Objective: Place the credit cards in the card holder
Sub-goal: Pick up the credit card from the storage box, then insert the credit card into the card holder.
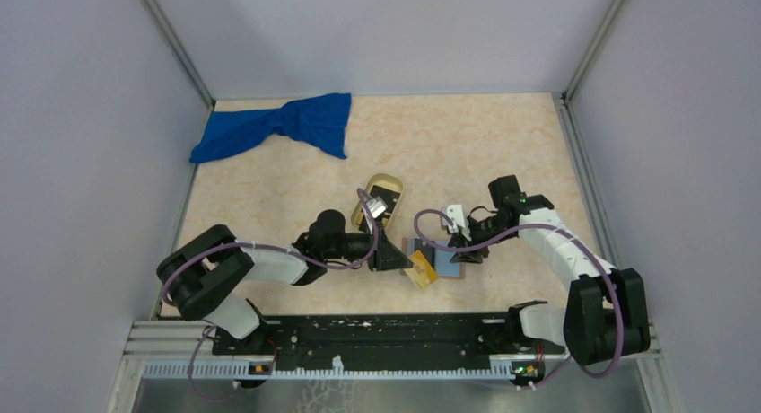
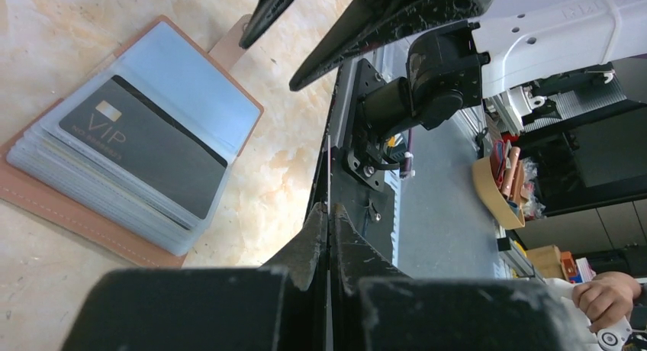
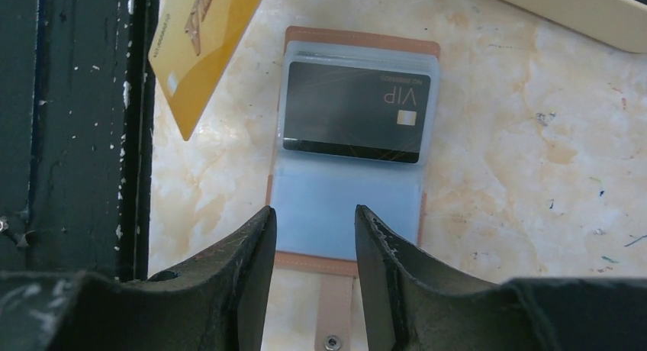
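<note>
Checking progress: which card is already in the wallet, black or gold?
The black VIP card, under the open wallet's clear sleeve; the gold card hangs tilted beside it.

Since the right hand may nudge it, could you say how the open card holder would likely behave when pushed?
The card holder lies flat and open on the table, so it would probably slide rather than tip. Its stacked clear sleeves look thin, so they may flop or fan if lifted by one edge.
</note>
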{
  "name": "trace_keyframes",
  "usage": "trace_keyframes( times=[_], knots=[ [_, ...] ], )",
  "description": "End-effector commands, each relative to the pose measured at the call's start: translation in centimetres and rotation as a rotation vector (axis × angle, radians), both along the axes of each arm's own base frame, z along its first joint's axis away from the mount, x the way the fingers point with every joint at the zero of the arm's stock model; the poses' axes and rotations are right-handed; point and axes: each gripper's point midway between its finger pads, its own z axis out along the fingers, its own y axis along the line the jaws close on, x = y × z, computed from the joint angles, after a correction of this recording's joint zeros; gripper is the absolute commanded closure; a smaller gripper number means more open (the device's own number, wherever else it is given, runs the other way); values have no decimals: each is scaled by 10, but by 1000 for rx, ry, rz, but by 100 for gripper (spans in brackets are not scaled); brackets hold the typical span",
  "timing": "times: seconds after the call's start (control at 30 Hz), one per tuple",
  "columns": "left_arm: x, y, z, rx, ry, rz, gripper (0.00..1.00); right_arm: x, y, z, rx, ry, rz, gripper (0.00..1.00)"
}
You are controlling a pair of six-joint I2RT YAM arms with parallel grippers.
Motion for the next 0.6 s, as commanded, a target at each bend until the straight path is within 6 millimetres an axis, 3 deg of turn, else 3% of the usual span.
trace_keyframes(
  times=[0.0,0.37,0.57],
  knots=[
    [6,-8,7,-13,-35,-3,100,0,2,9,32,-45,55,57],
    [6,-10,6,-10,-28,-13,100,-3,2,10,41,-84,77,54],
    [7,-11,5,1,-32,-19,100,-16,-2,-1,19,-137,182,48]
  ],
)
